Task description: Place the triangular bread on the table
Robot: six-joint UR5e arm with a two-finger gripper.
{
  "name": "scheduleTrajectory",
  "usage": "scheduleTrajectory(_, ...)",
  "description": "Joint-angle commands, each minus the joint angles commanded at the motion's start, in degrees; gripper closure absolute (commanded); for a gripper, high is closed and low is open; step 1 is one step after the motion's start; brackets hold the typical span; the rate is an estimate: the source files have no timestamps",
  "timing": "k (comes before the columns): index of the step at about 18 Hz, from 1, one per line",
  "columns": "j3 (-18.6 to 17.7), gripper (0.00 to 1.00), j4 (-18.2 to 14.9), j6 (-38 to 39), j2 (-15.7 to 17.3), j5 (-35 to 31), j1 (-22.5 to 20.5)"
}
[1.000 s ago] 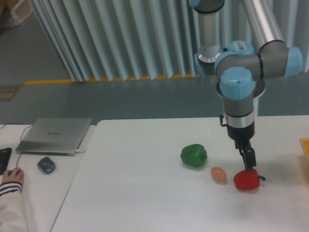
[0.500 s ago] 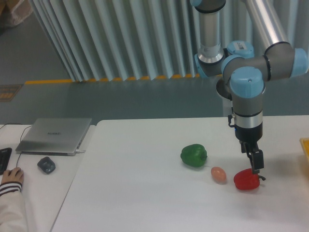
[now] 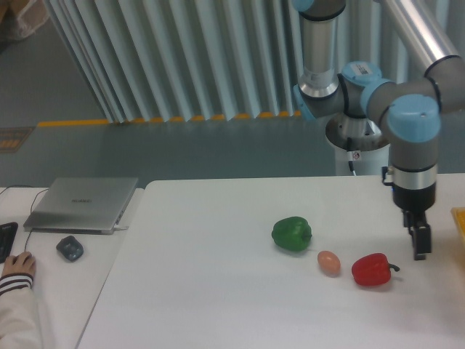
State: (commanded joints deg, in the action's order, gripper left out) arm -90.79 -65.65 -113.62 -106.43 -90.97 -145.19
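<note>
Above the white table (image 3: 218,291), right of the red pepper (image 3: 371,270), the dark gripper (image 3: 420,251), its jaw state unreadable, should be guided toward unseen bread.

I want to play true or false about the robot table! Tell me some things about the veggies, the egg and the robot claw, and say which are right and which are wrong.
1. The egg lies between the green pepper and the red pepper. True.
2. The gripper is holding the red pepper. False: it hangs to the right of the pepper, apart from it, with nothing seen in it.
3. The laptop is open. False: its lid is closed, and it lies flat on the side desk.
4. A hand shows at the left edge near a small dark mouse. True.
5. The green pepper sits on top of the egg. False: both rest on the table, side by side and not touching.
</note>
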Motion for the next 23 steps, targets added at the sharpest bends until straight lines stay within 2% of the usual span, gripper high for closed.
scheduleTrajectory(9,1.14,0.00,0.62,-11.88,-1.58,0.18,-6.95)
scheduleTrajectory(17,2.99,0.00,0.62,-13.21,-7.37,-0.17,-9.67)
scheduleTrajectory(23,2.20,0.00,-0.09,-12.85,-7.82,-0.26,-10.29)
